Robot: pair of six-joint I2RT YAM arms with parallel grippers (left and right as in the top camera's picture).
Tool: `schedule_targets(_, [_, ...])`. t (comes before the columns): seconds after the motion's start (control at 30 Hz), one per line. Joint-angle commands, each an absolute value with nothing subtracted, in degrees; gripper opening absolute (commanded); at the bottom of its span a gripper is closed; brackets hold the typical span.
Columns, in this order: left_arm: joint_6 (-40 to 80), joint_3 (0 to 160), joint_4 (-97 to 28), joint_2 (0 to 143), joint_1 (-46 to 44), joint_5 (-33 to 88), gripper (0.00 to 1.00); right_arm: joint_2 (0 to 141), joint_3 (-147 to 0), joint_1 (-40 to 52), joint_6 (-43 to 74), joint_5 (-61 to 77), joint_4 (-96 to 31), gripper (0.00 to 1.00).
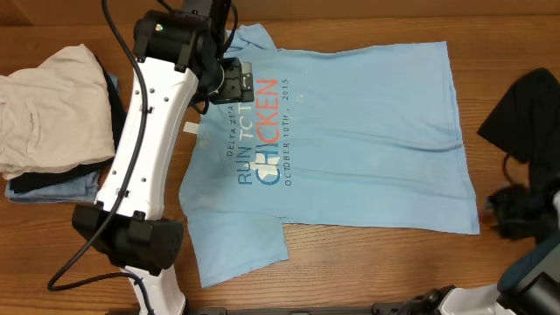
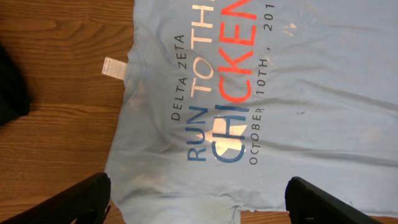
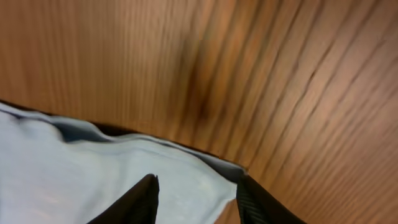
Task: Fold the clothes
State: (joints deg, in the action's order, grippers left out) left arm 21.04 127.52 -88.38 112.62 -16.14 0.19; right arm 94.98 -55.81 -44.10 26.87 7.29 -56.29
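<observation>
The clothes, a sky-blue T-shirt (image 1: 350, 131) with white and red-orange lettering, lie spread flat across the middle of the wooden table. My left gripper (image 1: 234, 83) hovers over the chest print near the collar. In the left wrist view it (image 2: 199, 202) is open wide, fingers apart above the shirt (image 2: 298, 93) and holding nothing. My right gripper (image 1: 497, 210) is at the shirt's right hem corner. In the right wrist view it (image 3: 196, 199) is open, its fingertips (image 3: 144, 196) straddling the loose corner of the shirt (image 3: 81, 180) without pinching it.
A cream-beige garment (image 1: 44, 105) lies piled on darker clothes (image 1: 52, 185) at the left edge. A black garment (image 1: 525, 109) lies at the right edge. A small white tag (image 2: 115, 66) rests on bare wood at the shirt's collar.
</observation>
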Motion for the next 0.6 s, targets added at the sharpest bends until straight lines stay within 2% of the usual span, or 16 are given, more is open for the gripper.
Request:
schedule_targets(0.0, [21.85, 127.63, -88.82, 112.18, -15.53, -0.6, 0.94, 94.13, -50.02, -44.01, 27.55, 8.8, -52.77, 0.53])
schedule_targets(0.1, [21.87, 127.61, -89.32, 112.18, -15.4, -0.6, 0.95, 94.13, -46.26, -44.01, 28.34, 7.16, -49.23, 0.58])
schedule_targets(0.17, [21.89, 127.59, -89.32, 112.18, -15.22, -0.6, 0.95, 94.13, -42.44, -43.94, 28.36, 7.22, -45.1, 0.58])
schedule_targets(0.27, [22.33, 127.59, -89.82, 112.16, -14.9, -0.82, 0.94, 94.13, -39.81, -43.94, 28.34, 7.16, -41.39, 0.33])
schedule_targets(0.33, [24.56, 127.59, -91.66, 111.63, -12.91, -2.04, 0.93, 94.13, -39.77, -43.94, 28.32, 7.18, -41.25, 0.22])
schedule_targets(0.4, [25.36, 127.59, -94.0, 110.8, -10.96, -0.95, 0.93, 94.13, -39.75, -43.94, 28.34, 7.22, -41.21, 0.15])
schedule_targets(0.53, [26.48, 127.13, -96.49, 109.08, -10.52, -0.1, 0.93, 94.13, -39.72, -43.94, 28.34, 7.86, -41.98, 0.15])
schedule_targets(0.57, [26.48, 126.1, -96.4, 107.92, -10.57, -0.12, 0.93, 94.13, -39.72, -43.94, 28.34, 7.88, -42.37, 0.24])
